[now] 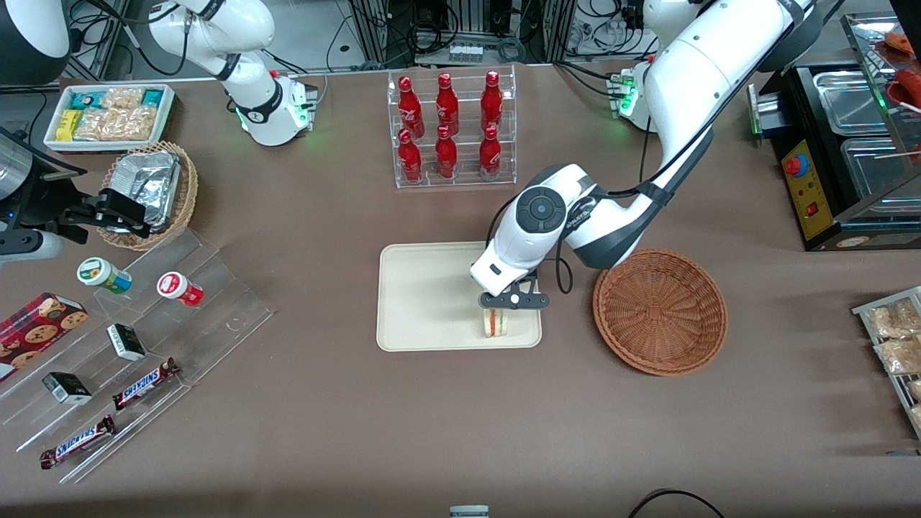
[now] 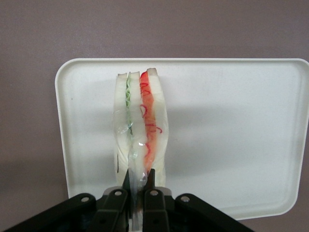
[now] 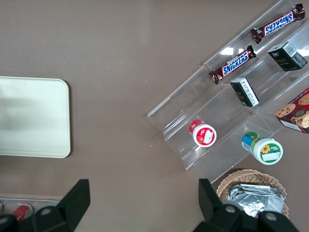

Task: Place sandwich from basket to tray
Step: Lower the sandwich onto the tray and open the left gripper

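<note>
The sandwich (image 1: 493, 323), a pale wedge in clear wrap with red and green filling stripes, is over the cream-white tray (image 1: 424, 288), at the tray's corner nearest the front camera and the basket. My left gripper (image 1: 512, 301) is directly above it, shut on the sandwich's clear wrapper. In the left wrist view the fingers (image 2: 151, 180) pinch the wrapper at the top of the sandwich (image 2: 140, 125), with the tray (image 2: 231, 125) beneath. Whether the sandwich rests on the tray or hangs just above it, I cannot tell. The reddish-brown woven basket (image 1: 660, 311) sits beside the tray and holds nothing.
A clear rack of red bottles (image 1: 450, 129) stands farther from the front camera than the tray. Toward the parked arm's end lie a clear stepped stand with candy bars and cups (image 1: 144, 338), a tan basket of foil packets (image 1: 151, 191) and a white snack bin (image 1: 108, 115).
</note>
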Robot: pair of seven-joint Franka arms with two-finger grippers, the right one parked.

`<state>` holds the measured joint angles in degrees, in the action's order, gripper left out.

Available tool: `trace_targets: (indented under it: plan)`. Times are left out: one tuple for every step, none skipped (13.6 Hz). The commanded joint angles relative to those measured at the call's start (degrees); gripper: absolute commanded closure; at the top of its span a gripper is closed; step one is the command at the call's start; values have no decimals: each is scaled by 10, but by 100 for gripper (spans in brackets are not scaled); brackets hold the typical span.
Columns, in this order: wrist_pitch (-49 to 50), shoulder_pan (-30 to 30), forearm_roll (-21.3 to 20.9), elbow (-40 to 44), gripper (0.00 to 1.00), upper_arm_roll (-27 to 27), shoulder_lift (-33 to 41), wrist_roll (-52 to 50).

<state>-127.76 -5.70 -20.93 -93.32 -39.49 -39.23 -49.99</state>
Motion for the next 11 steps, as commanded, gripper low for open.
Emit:
trace_targets:
  plan:
    - [-32, -1, -24, 4, 100, -8, -23, -25]
    - [-38, -1, -24, 0, 100, -8, -23, -26]
    - [-39, -1, -24, 0, 100, -8, -23, -27]
    - [-40, -1, -24, 0, 100, -8, -23, -27]
    - [-41, -1, -24, 0, 100, -8, -23, -27]
    - [-41, -1, -24, -1, 100, -8, -24, -27]
    - [-41, -1, -24, -1, 100, -8, -24, -27]
    - [-41, -1, -24, -1, 100, -8, -25, -27]
    - [-40, -1, -23, -1, 100, -8, -30, -27]
    - [-41, -1, -23, -1, 64, -8, -31, -27]
    - [-41, -1, -22, 0, 54, -8, -33, -28]
